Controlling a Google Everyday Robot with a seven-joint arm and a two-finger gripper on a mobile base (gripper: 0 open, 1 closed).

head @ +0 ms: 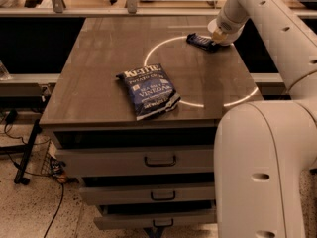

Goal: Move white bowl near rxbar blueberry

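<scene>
Gripper: the gripper [223, 29] is at the far right of the table [99, 83], low over the top at the end of the arm that reaches in from the upper right.
Grip: whether it is wide, narrow or holding something cannot be told from this view.
White bowl: the pale rounded shape at the arm's tip looks like the white bowl [218, 34]. It sits low, at the right end of the bar.
Blue bar: the small dark snack bar [200, 41] lies flat at the far right, on the bright ring of light [163, 46].
Bowl and bar: they are touching or just beside each other; which one is unclear.
Chip bag: the big blue chip bag [148, 90] lies near the front middle, well apart from both.
Progress: the bowl appears to be where it belongs, so letting go and backing off seems to be what remains.
Risk, bar: if the bowl's rim sits on the wrapper, the bowl could rest tilted or nudge the bar away.
Risk, edge: the spot is close to the table's right side, so a sideways drag on leaving could carry the bowl toward the drop.
Risk, release: letting go before the bowl is down flat could make it rock or roll.
</scene>
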